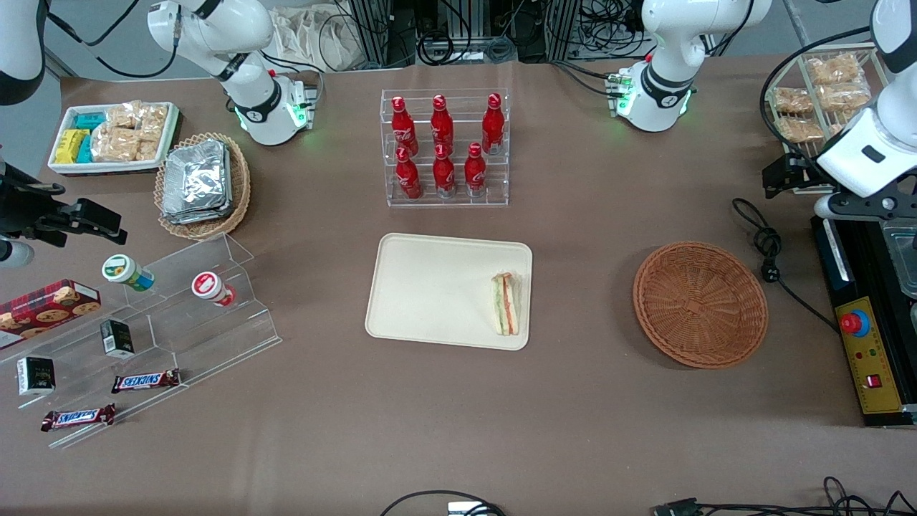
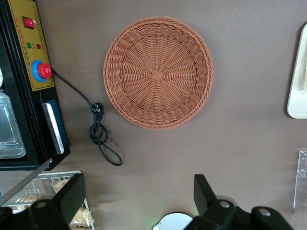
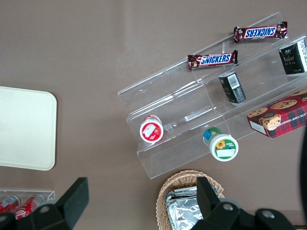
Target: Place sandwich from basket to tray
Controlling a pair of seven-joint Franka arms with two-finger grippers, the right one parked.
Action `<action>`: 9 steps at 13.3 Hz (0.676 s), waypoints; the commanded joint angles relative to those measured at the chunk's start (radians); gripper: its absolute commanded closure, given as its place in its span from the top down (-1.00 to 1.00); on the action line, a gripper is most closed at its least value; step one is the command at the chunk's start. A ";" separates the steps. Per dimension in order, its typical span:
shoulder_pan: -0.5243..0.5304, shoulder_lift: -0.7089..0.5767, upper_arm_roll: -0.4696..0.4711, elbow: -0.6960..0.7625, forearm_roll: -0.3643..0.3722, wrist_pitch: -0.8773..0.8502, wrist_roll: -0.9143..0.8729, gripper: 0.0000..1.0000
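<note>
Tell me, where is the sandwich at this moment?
In the front view, the sandwich lies on the tray, by the rim nearest the empty basket.

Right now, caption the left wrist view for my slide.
Open hand hovers above the empty basket; tray edge visible.

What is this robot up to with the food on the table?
It looks like a serving job that is about done. The small triangular sandwich of white bread with green and pink filling lies on the flat cream rectangular tray, close to its edge nearest the round reddish-brown wicker basket, which holds nothing. The working arm's gripper hangs open and empty above the table beside the basket, touching nothing.
</note>
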 commanded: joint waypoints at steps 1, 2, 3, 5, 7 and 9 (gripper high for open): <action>0.018 -0.001 -0.020 0.008 -0.006 0.002 0.015 1.00; 0.019 -0.001 -0.019 0.008 -0.006 0.002 0.015 1.00; 0.021 0.007 -0.017 0.008 -0.007 0.003 0.016 1.00; 0.018 0.011 -0.017 0.008 -0.007 0.002 0.007 1.00; 0.018 0.011 -0.017 0.008 -0.007 -0.003 0.004 1.00; 0.019 0.011 -0.016 0.008 -0.007 -0.006 0.001 1.00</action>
